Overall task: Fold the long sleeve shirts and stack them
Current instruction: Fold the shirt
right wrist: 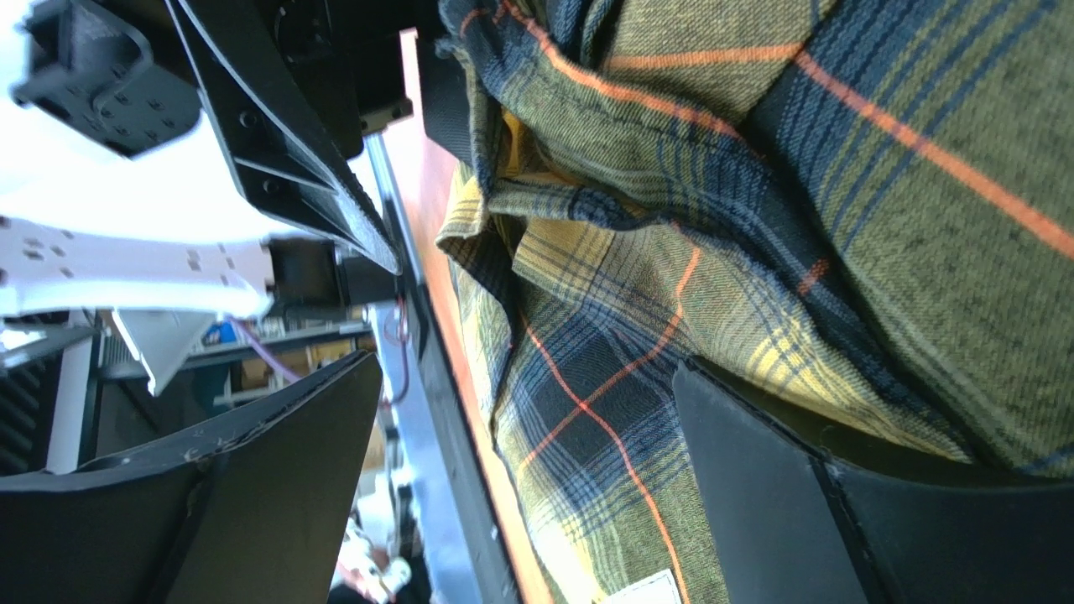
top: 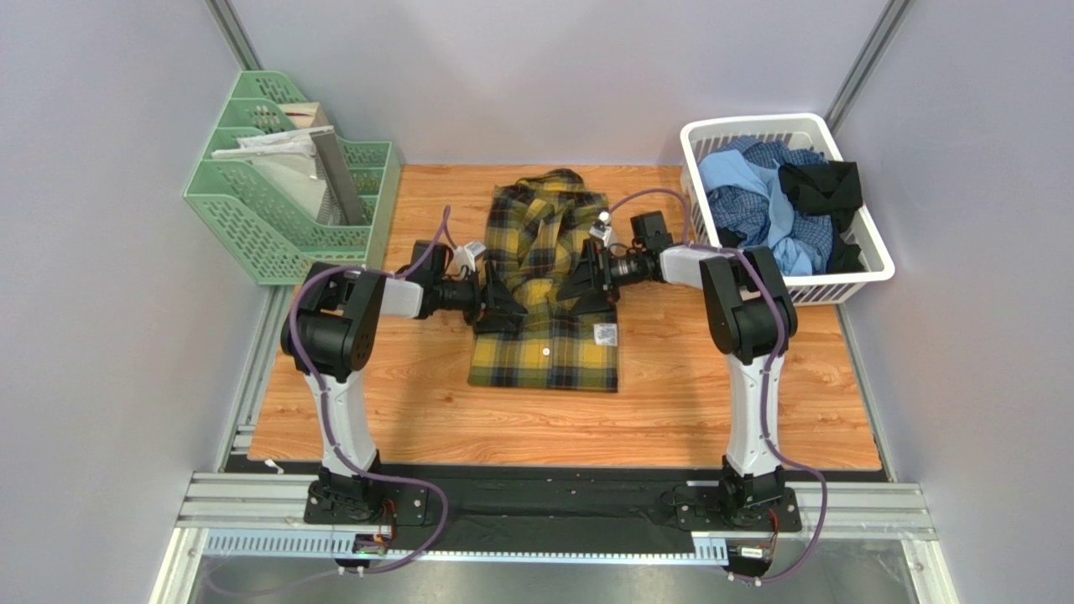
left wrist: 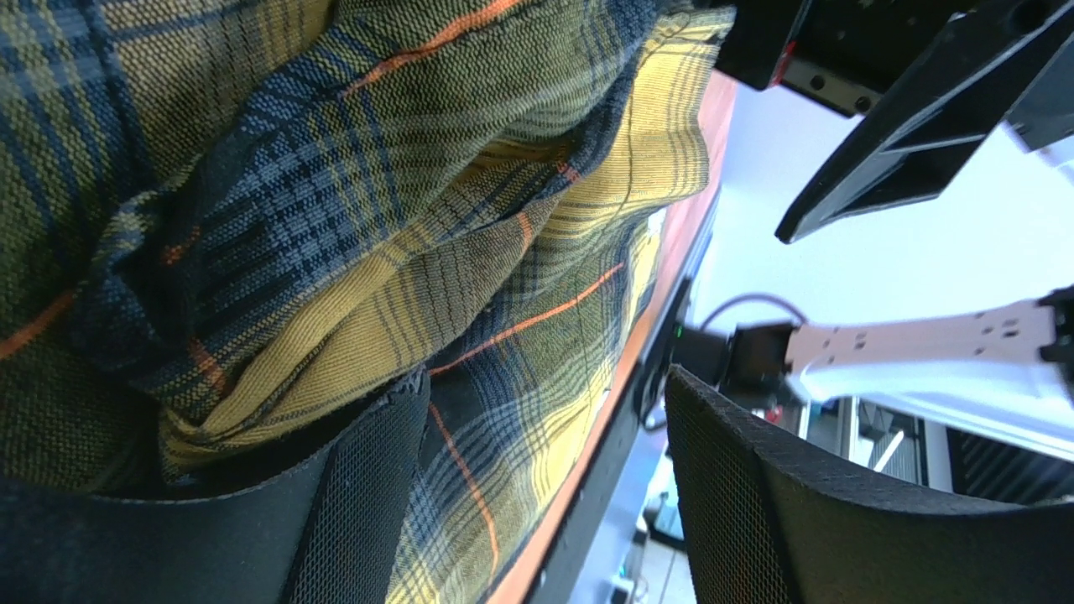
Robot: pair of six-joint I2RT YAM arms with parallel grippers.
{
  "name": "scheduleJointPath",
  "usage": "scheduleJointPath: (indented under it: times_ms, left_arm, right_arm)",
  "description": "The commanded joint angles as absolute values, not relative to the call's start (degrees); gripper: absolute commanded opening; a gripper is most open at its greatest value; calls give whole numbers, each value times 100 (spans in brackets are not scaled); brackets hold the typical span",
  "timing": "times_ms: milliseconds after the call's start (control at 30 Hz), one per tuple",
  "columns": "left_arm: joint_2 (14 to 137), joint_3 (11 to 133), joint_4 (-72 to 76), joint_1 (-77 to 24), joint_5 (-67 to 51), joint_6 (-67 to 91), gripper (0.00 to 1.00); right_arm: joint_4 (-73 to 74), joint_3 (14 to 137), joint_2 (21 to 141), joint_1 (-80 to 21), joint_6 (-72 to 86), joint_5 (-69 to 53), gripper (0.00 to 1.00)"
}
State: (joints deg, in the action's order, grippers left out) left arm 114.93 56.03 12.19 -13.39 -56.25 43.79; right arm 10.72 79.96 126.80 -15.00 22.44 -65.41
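Observation:
The mustard-yellow and black plaid shirt (top: 545, 352) lies in the middle of the wooden table (top: 378, 415), collar at the far end, with cloth bunched over its upper half and a white tag near its right edge. My left gripper (top: 502, 306) is at the shirt's left edge and my right gripper (top: 583, 279) is at its right side, facing each other over the bunched cloth. In the left wrist view the gripper (left wrist: 542, 503) is open, with one finger (left wrist: 366, 503) against a fold of plaid (left wrist: 378, 189). In the right wrist view the gripper (right wrist: 530, 491) is open, with one finger (right wrist: 807, 503) on the plaid (right wrist: 756, 189).
A white laundry basket (top: 754, 123) at the back right holds light blue shirts (top: 756, 201) and a black one (top: 819, 189). A green file organizer (top: 290, 176) with papers stands at the back left. Bare wood lies in front of the shirt and on both sides.

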Motion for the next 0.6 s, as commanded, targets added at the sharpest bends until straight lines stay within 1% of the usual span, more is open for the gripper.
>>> scheduleJointPath:
  times_ms: [0,100,133,200,300,367,467,567]
  left_arm:
    - [10639,4984,886,-1406,-5581,3798,76]
    - [10144,5036,993,-1406,-5765,3586,75]
    - [10099,5184,1002,-1406,-5818,3577,75]
    - [10133,5317,1115,-1424,-5827,3664,74]
    - [10492,5536,1178,-1433,-5599,3788,71]
    - [10783,5782,950,-1406,-5327,3788,68]
    - [11310,5976,774,-1354,-5133,3805,66]
    - [11662,6082,669,-1231,-4993,3946,65]
  right_arm:
    - [1749,7366,11947,-1644,1644,-6380,98]
    - [1452,7129,11471,-1670,2134,-6530,98]
    - [1172,7067,11226,-1661,2353,-6530,98]
    - [1090,7049,11171,-1679,2417,-6557,98]
    - [1055,7276,11451,-1679,2426,-6504,94]
    - [1072,7426,11871,-1679,2382,-6469,91]
    - [1081,7734,12442,-1661,2391,-6451,89]
    - [1011,7883,12726,-1617,2461,-6346,87]
